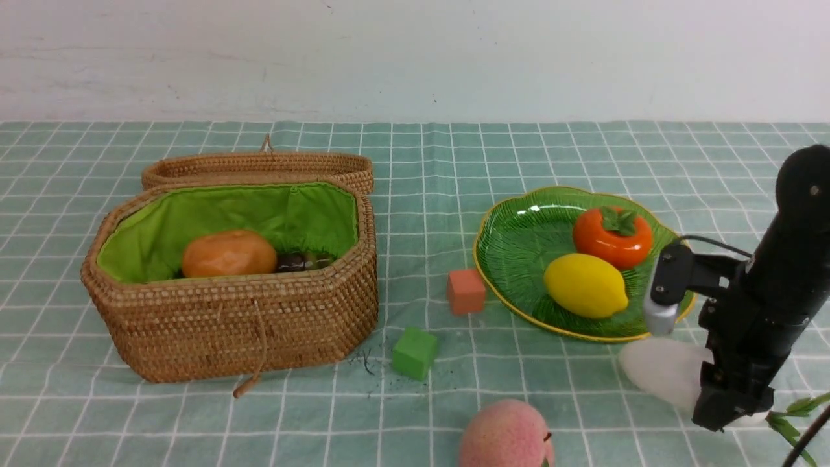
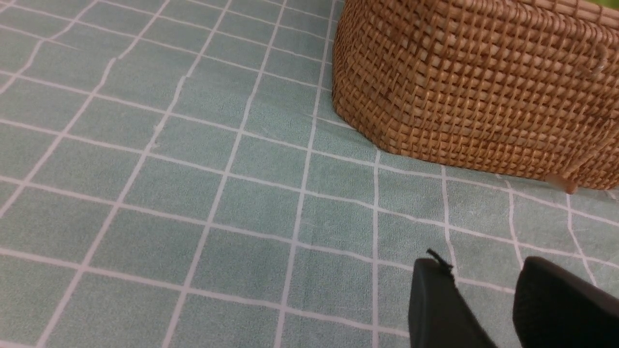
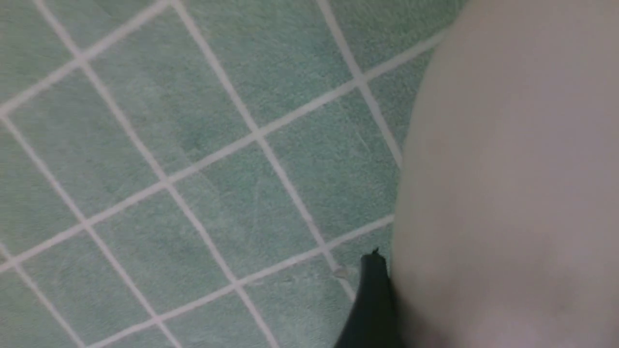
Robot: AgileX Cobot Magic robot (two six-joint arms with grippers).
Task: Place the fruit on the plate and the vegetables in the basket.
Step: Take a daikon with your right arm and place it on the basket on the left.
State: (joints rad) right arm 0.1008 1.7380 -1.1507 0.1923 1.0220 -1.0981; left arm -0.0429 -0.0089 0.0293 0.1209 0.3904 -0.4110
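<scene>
The white radish (image 1: 661,371) is just off the cloth at the front right, its green leaves (image 1: 794,415) toward the edge. My right gripper (image 1: 733,402) holds it and is lifting it; in the right wrist view one finger (image 3: 372,299) presses against the radish (image 3: 508,169), and the other is hidden. The green glass plate (image 1: 519,246) holds the persimmon (image 1: 613,237) and the lemon (image 1: 585,285). The peach (image 1: 506,434) lies at the front edge. The open wicker basket (image 1: 233,324) holds the potato (image 1: 228,254) and the eggplant (image 1: 298,261). The carrot is not visible. My left gripper (image 2: 483,270) is open and empty beside the basket (image 2: 474,87).
An orange foam cube (image 1: 465,291) sits just left of the plate. A green foam cube (image 1: 415,352) sits in front of the basket's right corner. The basket's lid (image 1: 259,167) lies open behind it. A string tie (image 1: 256,363) hangs down the front wall.
</scene>
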